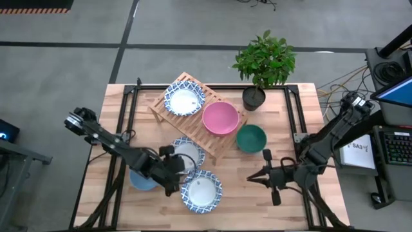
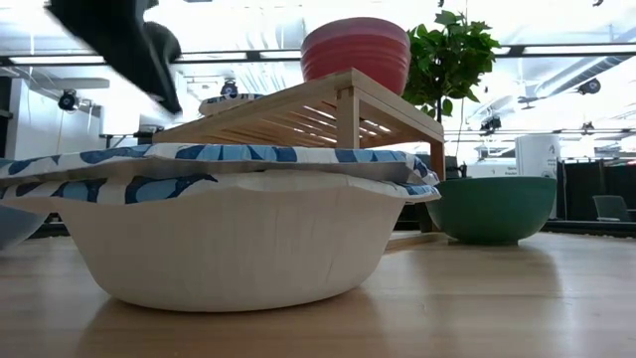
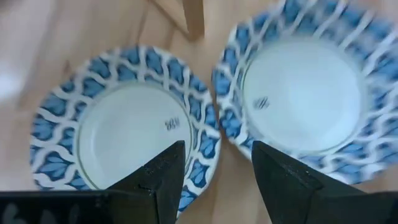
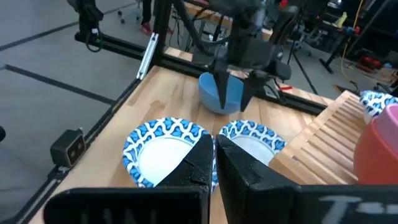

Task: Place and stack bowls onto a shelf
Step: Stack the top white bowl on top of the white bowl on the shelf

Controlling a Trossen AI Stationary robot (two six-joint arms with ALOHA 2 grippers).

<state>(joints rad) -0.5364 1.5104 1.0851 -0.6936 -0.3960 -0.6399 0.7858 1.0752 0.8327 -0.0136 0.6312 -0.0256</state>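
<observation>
Robotics lab: wood table (image 1: 290,122) on black frame, cables, keyboard (image 1: 394,151), tripods in bkgd.

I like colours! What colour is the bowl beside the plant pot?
Green bowl, clearest in the high view.

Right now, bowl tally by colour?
Blue-patterned white bowls: 3
Pink bowl: 1
Green bowl: 1
Blue bowl: 1
Total in view: 6

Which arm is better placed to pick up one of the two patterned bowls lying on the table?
Probably the left. The left gripper hangs open above both patterned bowls, while the right gripper is shut, farther away.
</observation>
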